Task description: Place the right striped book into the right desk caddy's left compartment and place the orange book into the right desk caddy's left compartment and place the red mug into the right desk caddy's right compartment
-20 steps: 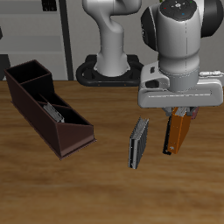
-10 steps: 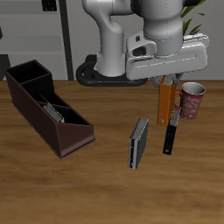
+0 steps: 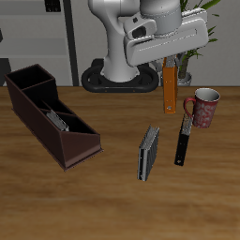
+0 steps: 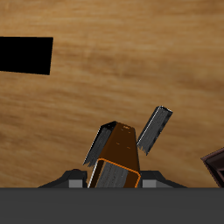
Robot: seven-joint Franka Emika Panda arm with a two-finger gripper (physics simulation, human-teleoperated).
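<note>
My gripper (image 3: 169, 64) is shut on the top of the orange book (image 3: 170, 87), which hangs upright in the air, well above the table. In the wrist view the orange book (image 4: 118, 156) fills the space between the gripper (image 4: 116, 177) jaws. The red mug (image 3: 203, 108) stands upright on the table just beside and below the hanging book. The desk caddy (image 3: 36, 124) lies apart on the table. A striped book (image 3: 56, 119) rests inside its long, low left compartment. The tall right compartment (image 3: 26, 82) looks empty.
A darker grey striped book (image 3: 148, 153) (image 4: 155, 129) and a thin black book (image 3: 184, 142) (image 4: 99, 144) lie on the table below the gripper. The robot base (image 3: 117, 77) stands behind, and a corner of the caddy (image 4: 215, 166) shows in the wrist view.
The gripper has risen with the orange book, lifting it off the table and carrying it back and slightly toward the caddy. The red mug has come into view.
</note>
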